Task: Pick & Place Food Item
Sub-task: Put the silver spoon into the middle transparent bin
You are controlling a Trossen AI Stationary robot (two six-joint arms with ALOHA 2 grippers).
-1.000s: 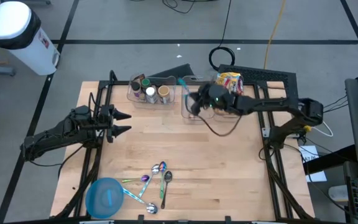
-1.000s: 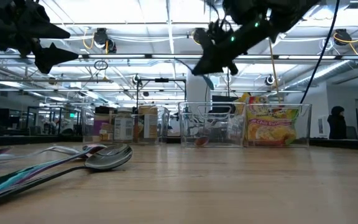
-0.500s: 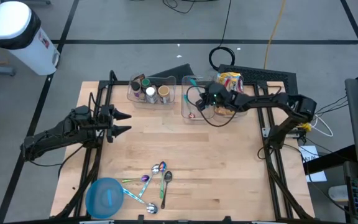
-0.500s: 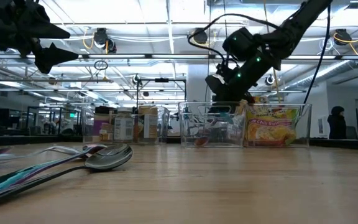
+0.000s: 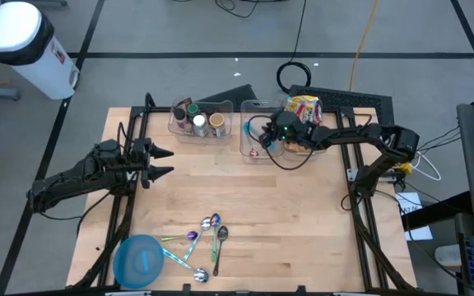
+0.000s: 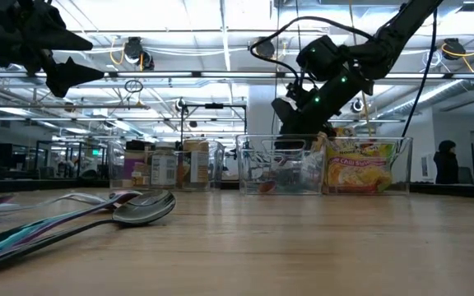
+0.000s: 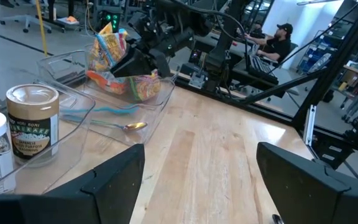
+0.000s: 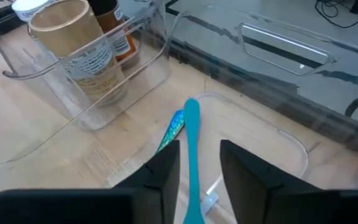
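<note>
over the middle bin: right gripper parted, holding nothing

at the far edge of the bench (image 5: 303,214) three clear bins stand in a row. the right gripper (image 5: 263,136) hangs over the middle bin (image 5: 249,153), its fingers (image 8: 244,171) a narrow way apart with nothing between them; below them, in that bin, lie a turquoise utensil (image 8: 192,140) and a spoon (image 7: 126,126). just beside it, in the right-hand bin (image 6: 401,168), sits the yellow food packet (image 5: 304,108), crumpled and leaning against the wall. the left-hand bin (image 5: 174,126) holds jars, among them a jar with a tan lid (image 7: 32,121).

the left gripper (image 5: 164,162) waits above the bench's left side, well apart from the bins, fingers spread wide and empty.

near the front edge lie a cluster of spoons (image 5: 208,234) and, beside them, a blue plate (image 5: 140,260). a person (image 7: 277,41) sits in the room beyond the bench.
</note>
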